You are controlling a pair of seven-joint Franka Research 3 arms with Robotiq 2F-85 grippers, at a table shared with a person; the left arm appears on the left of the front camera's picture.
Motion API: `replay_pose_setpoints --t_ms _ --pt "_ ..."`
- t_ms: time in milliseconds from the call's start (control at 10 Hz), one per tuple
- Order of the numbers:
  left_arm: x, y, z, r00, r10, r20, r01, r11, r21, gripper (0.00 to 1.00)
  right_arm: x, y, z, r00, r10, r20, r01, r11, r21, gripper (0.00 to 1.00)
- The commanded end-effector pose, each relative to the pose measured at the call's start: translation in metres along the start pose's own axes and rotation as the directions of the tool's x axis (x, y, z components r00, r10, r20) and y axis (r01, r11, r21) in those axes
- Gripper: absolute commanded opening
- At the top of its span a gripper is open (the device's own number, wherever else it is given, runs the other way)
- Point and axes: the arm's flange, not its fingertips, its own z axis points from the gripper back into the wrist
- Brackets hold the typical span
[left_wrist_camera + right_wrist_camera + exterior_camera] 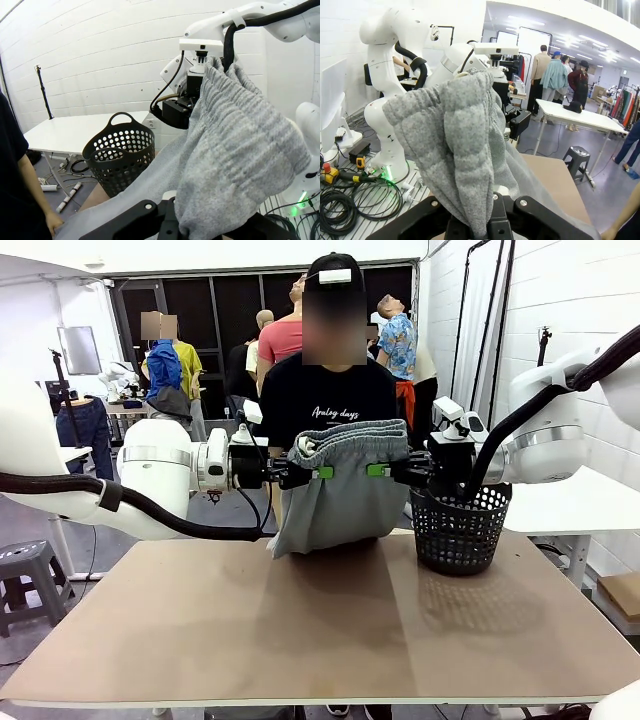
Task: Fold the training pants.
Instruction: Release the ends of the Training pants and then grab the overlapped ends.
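With left end effector (322, 472) and right end effector (377, 470) clamped on the training pants (335, 505) hanging mid-frame, spreading them flat on the bench (300, 640) likely comes next.

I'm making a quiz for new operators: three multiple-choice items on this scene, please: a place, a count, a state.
1. Where does the black basket stand? A) on the floor B) on the table, robot's right side C) in the person's hands
2. How many grippers grip the training pants? A) none B) one C) two
3. How are the pants? A) folded flat B) hanging, held up by the waistband C) inside the basket
Key: 1B, it sits on the tabletop; 2C, left gripper and right gripper both pinch the waistband; 3B, they dangle between the grippers.
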Motion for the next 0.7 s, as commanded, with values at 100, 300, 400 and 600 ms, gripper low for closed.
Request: replay_pose_setpoints --t_ms 100,300,400,600 --pt "0.002 -0.0005 0.0004 1.0 0.0 0.003 0.0 1.0 0.009 0.0 0.0013 0.002 -0.0017 1.0 0.003 0.004 -0.003 1.0 0.006 0.0" --pt "0.002 -0.0005 0.0004 1.0 0.0 0.003 0.0 1.0 0.009 0.0 0.0013 0.002 -0.0017 1.0 0.003 0.004 -0.003 1.0 0.006 0.0" --pt "0.002 -0.0005 0.0004 1.0 0.0 0.003 0.0 1.0 0.009 0.0 0.0013 0.002 -0.0017 1.0 0.003 0.004 -0.003 1.0 0.006 0.0" --pt "0.002 -0.0005 0.0004 1.0 0.0 0.003 0.0 1.0 0.009 0.0 0.0013 0.002 -0.0017 1.0 0.003 0.004 -0.003 1.0 0.006 0.0"
